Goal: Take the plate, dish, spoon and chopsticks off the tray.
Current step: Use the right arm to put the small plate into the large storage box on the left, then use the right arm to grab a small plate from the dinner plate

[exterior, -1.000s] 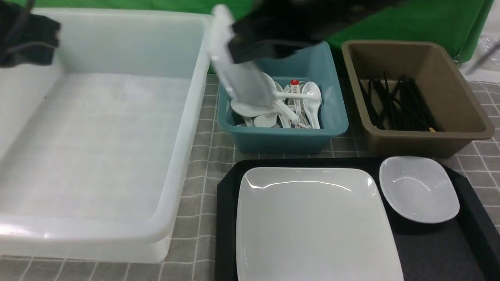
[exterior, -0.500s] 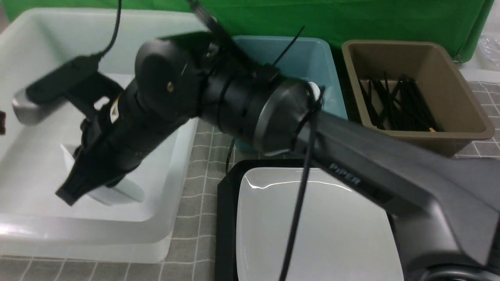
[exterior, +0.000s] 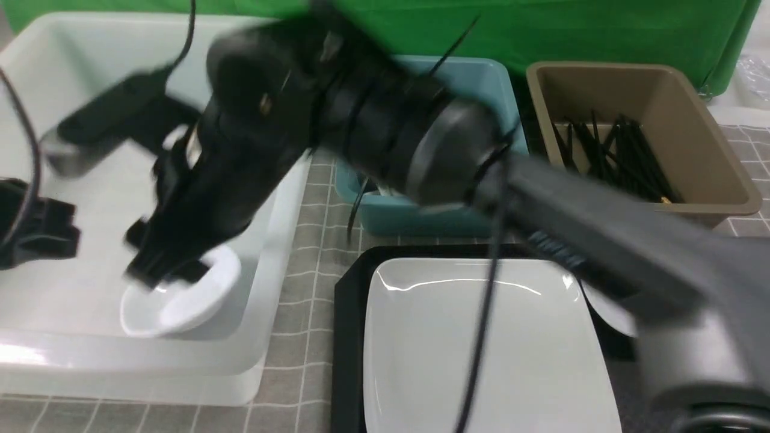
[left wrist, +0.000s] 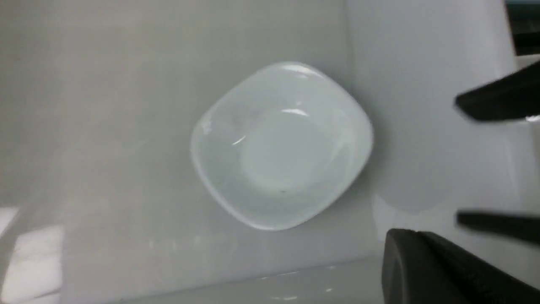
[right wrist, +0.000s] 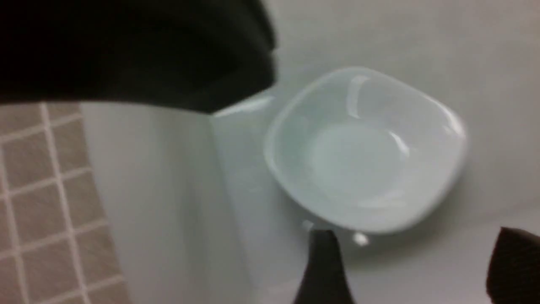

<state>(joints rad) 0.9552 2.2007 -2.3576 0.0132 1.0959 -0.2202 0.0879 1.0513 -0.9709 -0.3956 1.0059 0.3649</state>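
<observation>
A small white dish (exterior: 180, 297) lies on the floor of the white tub (exterior: 264, 240); it also shows in the left wrist view (left wrist: 282, 145) and the right wrist view (right wrist: 365, 152). My right gripper (exterior: 159, 273) (right wrist: 415, 261) is well above the dish, open, with nothing between its fingers. The large white plate (exterior: 481, 349) sits on the black tray (exterior: 346, 337). A second small dish (exterior: 604, 310) on the tray is mostly hidden by my right arm. My left gripper (exterior: 66, 231) (left wrist: 405, 253) is shut and empty above the tub. No spoon or chopsticks show on the tray.
A blue tub (exterior: 499, 102) behind the tray is mostly hidden by my right arm. A brown tub (exterior: 722, 156) at the back right holds several black chopsticks (exterior: 613, 162). The grey checked cloth (exterior: 313, 252) covers the table.
My right arm swung from above the blue tub into the white tub with a small dish, lowered it and let it go. My left gripper moved down to the tub's left side.
</observation>
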